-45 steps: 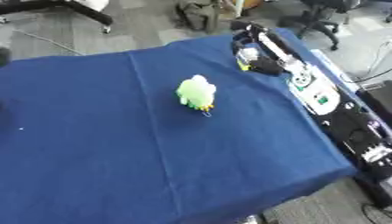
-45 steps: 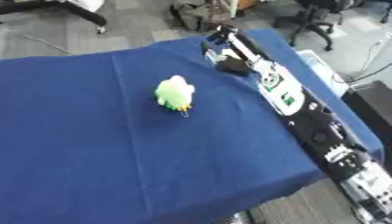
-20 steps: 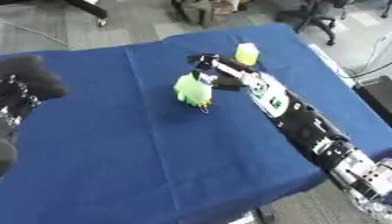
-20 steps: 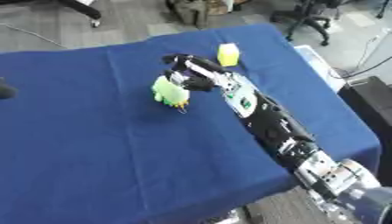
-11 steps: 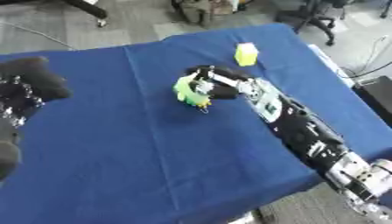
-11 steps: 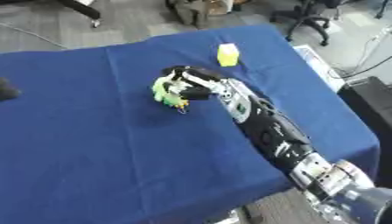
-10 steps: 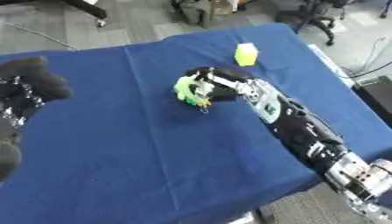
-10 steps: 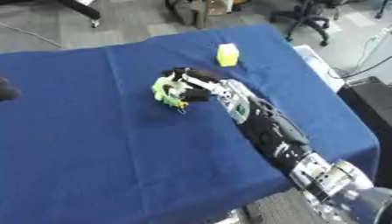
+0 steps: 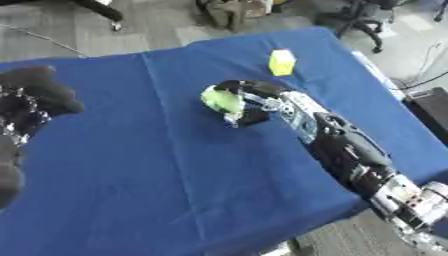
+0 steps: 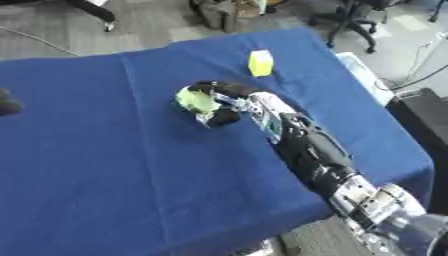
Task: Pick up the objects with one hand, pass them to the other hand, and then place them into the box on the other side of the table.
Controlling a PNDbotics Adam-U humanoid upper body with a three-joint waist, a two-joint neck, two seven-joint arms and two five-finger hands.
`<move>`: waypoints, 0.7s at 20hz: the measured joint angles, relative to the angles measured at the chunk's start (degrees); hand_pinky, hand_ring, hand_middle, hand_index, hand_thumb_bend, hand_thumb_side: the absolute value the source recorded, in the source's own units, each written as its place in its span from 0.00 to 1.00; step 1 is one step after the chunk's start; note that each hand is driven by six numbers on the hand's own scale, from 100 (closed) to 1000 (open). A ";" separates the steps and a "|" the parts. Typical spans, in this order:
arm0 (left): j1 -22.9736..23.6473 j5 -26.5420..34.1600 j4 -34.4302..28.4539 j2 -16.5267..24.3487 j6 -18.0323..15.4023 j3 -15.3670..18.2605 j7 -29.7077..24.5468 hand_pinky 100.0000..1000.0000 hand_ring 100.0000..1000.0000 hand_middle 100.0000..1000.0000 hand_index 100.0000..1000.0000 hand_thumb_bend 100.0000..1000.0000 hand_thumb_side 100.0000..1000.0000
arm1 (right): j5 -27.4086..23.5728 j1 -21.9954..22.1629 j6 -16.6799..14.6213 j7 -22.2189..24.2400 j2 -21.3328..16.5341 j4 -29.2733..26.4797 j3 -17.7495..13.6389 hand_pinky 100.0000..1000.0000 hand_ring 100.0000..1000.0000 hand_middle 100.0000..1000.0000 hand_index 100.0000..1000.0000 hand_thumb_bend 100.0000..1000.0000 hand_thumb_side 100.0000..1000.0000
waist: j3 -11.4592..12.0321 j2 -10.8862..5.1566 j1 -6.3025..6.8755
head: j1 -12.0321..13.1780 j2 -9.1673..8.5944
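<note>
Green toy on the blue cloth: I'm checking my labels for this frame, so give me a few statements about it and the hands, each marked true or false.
1. The right hand has its fingers curled round the green toy. True.
2. The green toy sits in a box. False: no box shows; it is over the blue tablecloth, in the right hand.
3. A yellow block stands on the cloth beyond the toy. True.
4. The left hand is touching the toy. False: it is at the left edge of the left eye view, far from the toy.
</note>
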 measured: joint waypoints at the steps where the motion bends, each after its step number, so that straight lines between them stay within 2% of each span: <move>1: 0.00 -0.03 0.00 0.00 0.01 -0.02 -0.02 0.79 0.61 0.59 0.79 0.84 0.52 | 1.14 0.01 0.36 -0.74 0.05 0.08 0.00 0.82 0.87 0.94 1.00 0.00 0.56 | 0.01 0.00 0.00 | -0.05 0.00; 5: 0.00 -0.26 0.00 0.00 0.01 -0.28 -0.04 0.79 0.61 0.59 0.79 0.84 0.52 | 4.43 0.02 1.33 -3.16 0.42 0.71 0.00 0.81 0.85 0.92 1.00 0.00 0.41 | 0.05 0.01 -0.06 | -0.27 0.00; 7: 0.00 -0.29 0.00 0.00 0.01 -0.29 -0.04 0.79 0.62 0.59 0.79 0.84 0.52 | 5.23 0.03 1.53 -4.21 0.43 0.88 0.00 0.78 0.82 0.89 0.98 0.00 0.16 | 0.08 0.01 -0.09 | -0.37 0.00; 8: 0.00 -0.31 0.00 0.00 0.01 -0.29 -0.05 0.79 0.61 0.59 0.79 0.84 0.52 | 5.56 0.03 1.63 -4.81 0.44 0.90 0.00 0.76 0.78 0.85 0.96 0.00 0.10 | 0.09 0.02 -0.09 | -0.42 0.00; 10: 0.00 -0.34 0.00 0.00 0.01 -0.30 -0.05 0.79 0.61 0.59 0.79 0.84 0.52 | 5.89 0.04 1.97 -6.47 0.48 0.91 -0.02 0.73 0.73 0.79 0.93 0.00 0.08 | 0.11 0.05 -0.10 | -0.44 0.00; 12: 0.00 -0.36 0.00 0.00 0.02 -0.30 -0.06 0.79 0.61 0.59 0.79 0.83 0.53 | 6.03 0.08 2.40 -8.50 0.67 0.93 -0.05 0.65 0.62 0.64 0.83 0.00 0.06 | 0.11 0.19 -0.11 | -0.44 0.00; 14: 0.00 -0.37 0.00 0.00 0.03 -0.31 -0.05 0.79 0.61 0.59 0.79 0.83 0.53 | 6.01 0.10 3.03 -11.26 0.95 0.92 -0.33 0.60 0.51 0.47 0.65 0.00 0.01 | 0.11 0.24 -0.11 | -0.46 0.00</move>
